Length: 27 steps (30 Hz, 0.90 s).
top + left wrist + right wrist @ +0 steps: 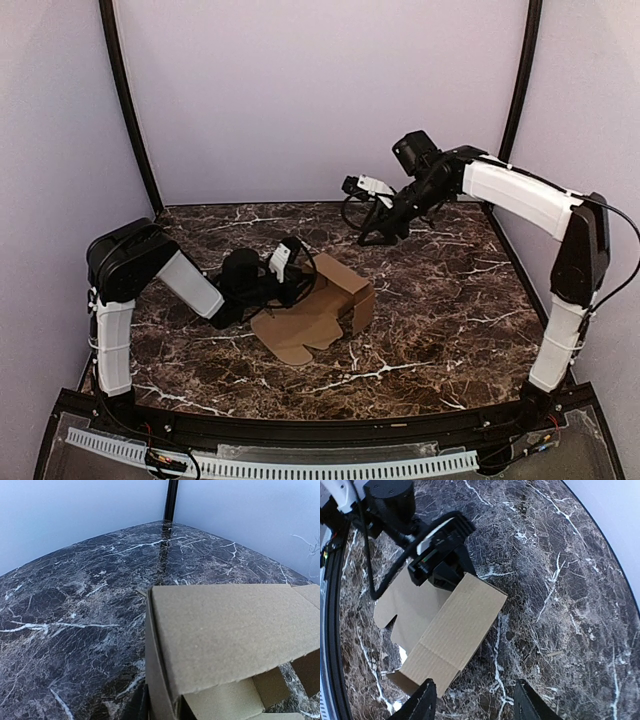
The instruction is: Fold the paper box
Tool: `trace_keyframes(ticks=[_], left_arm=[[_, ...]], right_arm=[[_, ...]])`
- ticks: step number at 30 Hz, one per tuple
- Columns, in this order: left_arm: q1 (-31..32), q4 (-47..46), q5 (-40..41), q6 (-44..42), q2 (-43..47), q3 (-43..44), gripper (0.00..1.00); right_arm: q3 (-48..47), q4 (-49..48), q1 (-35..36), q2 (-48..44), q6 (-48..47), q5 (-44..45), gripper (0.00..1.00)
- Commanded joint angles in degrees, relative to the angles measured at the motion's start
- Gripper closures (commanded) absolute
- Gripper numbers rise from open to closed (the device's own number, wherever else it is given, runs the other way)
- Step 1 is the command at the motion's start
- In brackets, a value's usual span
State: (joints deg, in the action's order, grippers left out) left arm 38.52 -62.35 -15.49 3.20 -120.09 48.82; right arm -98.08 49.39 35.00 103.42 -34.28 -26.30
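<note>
The half-folded paper box (335,290) sits on the desk (440,300), my left gripper (298,282) at its end, jaws clamped or not I cannot tell; I'd lower the right gripper (477,702), jaws apart, onto the flat tabbed flap (293,338), folding slowly.

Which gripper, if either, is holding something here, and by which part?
The left gripper appears to pinch the paper box by the upright wall at its end; the right gripper is open, holding nothing.
</note>
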Motion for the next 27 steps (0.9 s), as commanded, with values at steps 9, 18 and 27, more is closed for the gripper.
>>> trace_keyframes(ticks=[9,18,27], left_arm=[[3.55,9.06,1.69,-6.02,3.48,4.01,0.85],[4.49,10.55,3.39,-7.48,2.42,5.68,0.82],[4.79,11.06,4.81,-8.31,-1.19,9.87,0.81]], right_arm=[[-6.75,-0.09,-5.1,17.47,16.85,-21.24,0.37],[-7.88,2.61,-5.75,25.86,17.1,-28.7,0.47],[-6.18,2.3,-5.57,25.17,17.16,-24.96,0.58]])
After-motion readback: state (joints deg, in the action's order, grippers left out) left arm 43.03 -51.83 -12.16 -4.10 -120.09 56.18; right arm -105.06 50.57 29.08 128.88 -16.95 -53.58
